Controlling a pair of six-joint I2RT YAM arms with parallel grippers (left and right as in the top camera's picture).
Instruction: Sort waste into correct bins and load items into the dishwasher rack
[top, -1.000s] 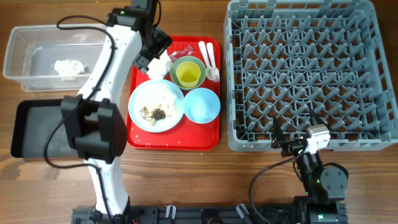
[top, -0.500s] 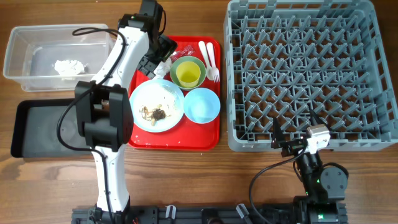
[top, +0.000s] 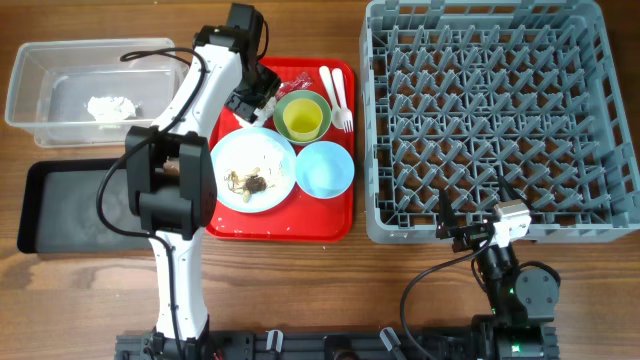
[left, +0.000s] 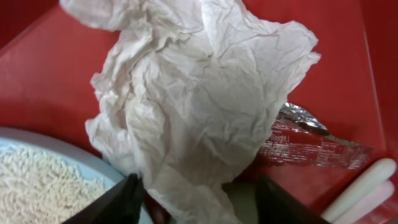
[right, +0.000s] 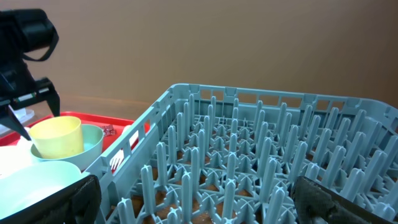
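Note:
A crumpled white napkin lies at the back left of the red tray. My left gripper straddles it from above with its jaws apart. The left finger touches the paper, while a gap shows at the right finger. From overhead the left gripper hides most of the napkin. A red wrapper lies just beyond it. The pale blue plate holds brown scraps and white crumbs. My right gripper is open at the front edge of the grey rack, with nothing between its fingers.
A yellow cup sits in the green bowl, and the blue bowl is in front of them. A white fork and spoon lie on the tray's right. The clear tub holds another napkin. The black tray sits in front of the tub.
My left gripper has shifted right and come down over the napkin, and its jaws have narrowed around the paper. The right arm has not moved.

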